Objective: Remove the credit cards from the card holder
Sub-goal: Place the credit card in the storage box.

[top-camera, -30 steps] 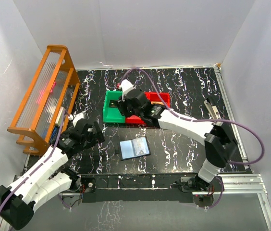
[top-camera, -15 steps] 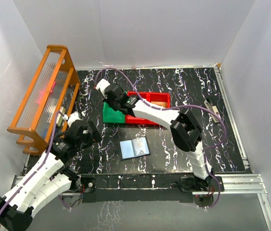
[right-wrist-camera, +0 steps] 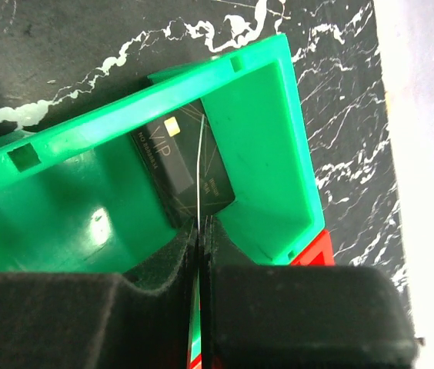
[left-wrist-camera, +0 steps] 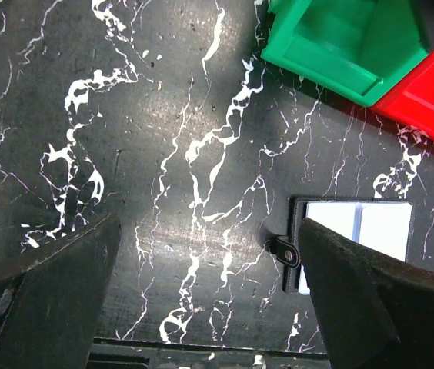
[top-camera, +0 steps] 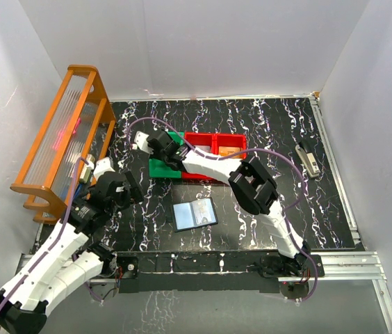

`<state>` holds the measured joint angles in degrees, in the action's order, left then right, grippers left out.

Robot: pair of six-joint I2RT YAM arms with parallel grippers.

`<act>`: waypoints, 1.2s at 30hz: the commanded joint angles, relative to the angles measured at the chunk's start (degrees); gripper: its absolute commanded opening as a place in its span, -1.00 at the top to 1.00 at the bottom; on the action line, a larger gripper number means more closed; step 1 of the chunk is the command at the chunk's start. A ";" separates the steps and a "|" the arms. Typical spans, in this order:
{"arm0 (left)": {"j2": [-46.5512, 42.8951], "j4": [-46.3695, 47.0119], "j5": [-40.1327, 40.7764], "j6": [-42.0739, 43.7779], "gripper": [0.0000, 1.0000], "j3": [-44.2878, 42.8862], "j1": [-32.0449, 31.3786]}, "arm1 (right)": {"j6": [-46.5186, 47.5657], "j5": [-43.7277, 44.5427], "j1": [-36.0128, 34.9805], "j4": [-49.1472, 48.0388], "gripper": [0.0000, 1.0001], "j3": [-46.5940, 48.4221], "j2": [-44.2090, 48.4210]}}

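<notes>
- A black credit card [right-wrist-camera: 186, 175] is seen lying in the green bin [right-wrist-camera: 267, 154], so part of the task is judged done.
- The card holder [top-camera: 195, 214] is laid open on the table [top-camera: 272, 129], in front of the bins. Whether any card is left in its light-blue panels cannot be told.
- The left gripper [left-wrist-camera: 208, 224] is spread wide over bare table, with nothing grasped.
- The right gripper [right-wrist-camera: 202, 231] is pinched shut on a thin card [right-wrist-camera: 201, 165], seen edge-on above the green bin.
</notes>
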<state>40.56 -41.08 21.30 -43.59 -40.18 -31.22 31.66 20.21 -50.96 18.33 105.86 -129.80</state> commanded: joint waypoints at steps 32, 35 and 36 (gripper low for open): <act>-3.03 -1.78 3.45 2.45 -0.97 -2.36 0.35 | 17.57 -0.78 1.91 -12.53 0.26 -3.49 -3.53; -2.90 -1.64 3.23 2.62 -0.97 -2.27 0.31 | 16.92 -0.05 1.97 -12.11 0.21 -3.34 -3.34; -2.86 -1.57 3.16 2.64 -0.97 -2.20 0.30 | 16.41 -0.36 1.97 -11.72 0.18 -3.26 -3.17</act>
<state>37.52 -42.48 23.77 -41.71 -41.28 -31.22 49.10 19.20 -49.32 6.00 101.89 -134.43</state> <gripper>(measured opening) 0.984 0.388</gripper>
